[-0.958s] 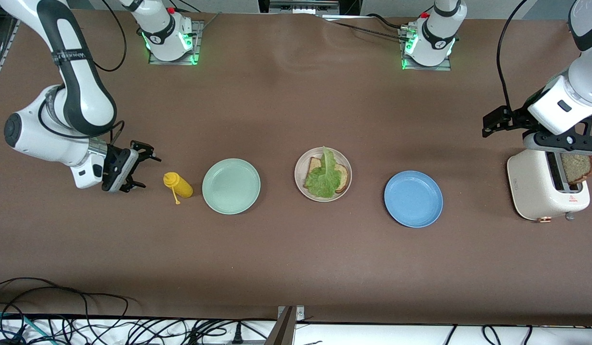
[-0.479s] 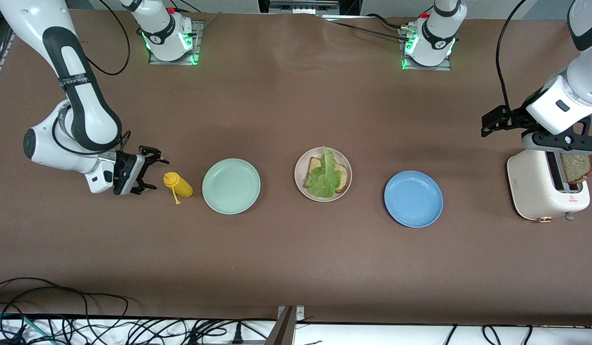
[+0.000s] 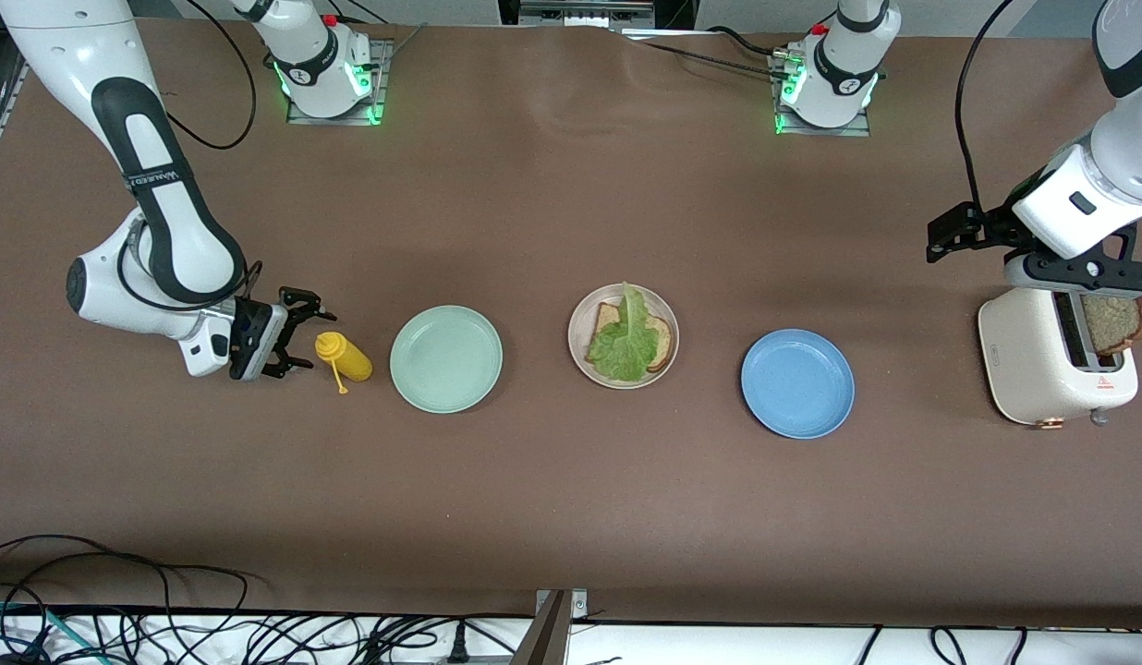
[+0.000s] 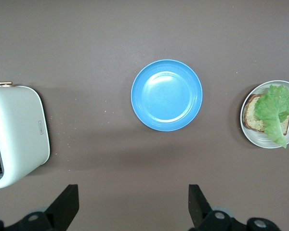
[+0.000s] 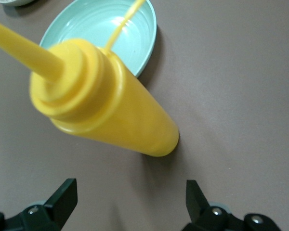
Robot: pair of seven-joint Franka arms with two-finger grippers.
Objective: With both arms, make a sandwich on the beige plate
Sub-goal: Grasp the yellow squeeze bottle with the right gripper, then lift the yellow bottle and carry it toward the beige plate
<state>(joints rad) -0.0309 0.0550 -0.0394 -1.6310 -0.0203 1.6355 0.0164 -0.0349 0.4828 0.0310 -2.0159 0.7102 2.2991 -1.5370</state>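
A round, shallow, pale beige plate (image 3: 624,336) with a raised rim is seen near the middle of the brown counter (image 3: 571,517), between a round mint green plate (image 3: 446,358) toward the right arm's end and a round blue plate (image 3: 797,383) toward the left arm's end. On the beige plate a square slice of brown toasted bread (image 3: 662,344) is laid flat, and a ruffled green lettuce leaf (image 3: 625,342) is spread over it; no second slice is seen on top.

The right hand (image 3: 290,334) is held low just beside a yellow plastic squeeze bottle (image 3: 346,356), which stands between that hand and the mint green plate. Its black fingers (image 5: 62,198) are spread wide apart with nothing between them, as is shown in the right wrist view, where the bottle is seen close ahead of them and not touched.

The left hand (image 3: 1081,273) is held over a cream-coloured toaster (image 3: 1042,365) at the left arm's end of the counter. A second slice of brown bread (image 3: 1118,325) is seen standing in the toaster. In the left wrist view the fingers (image 4: 196,201) are seen parted and empty.
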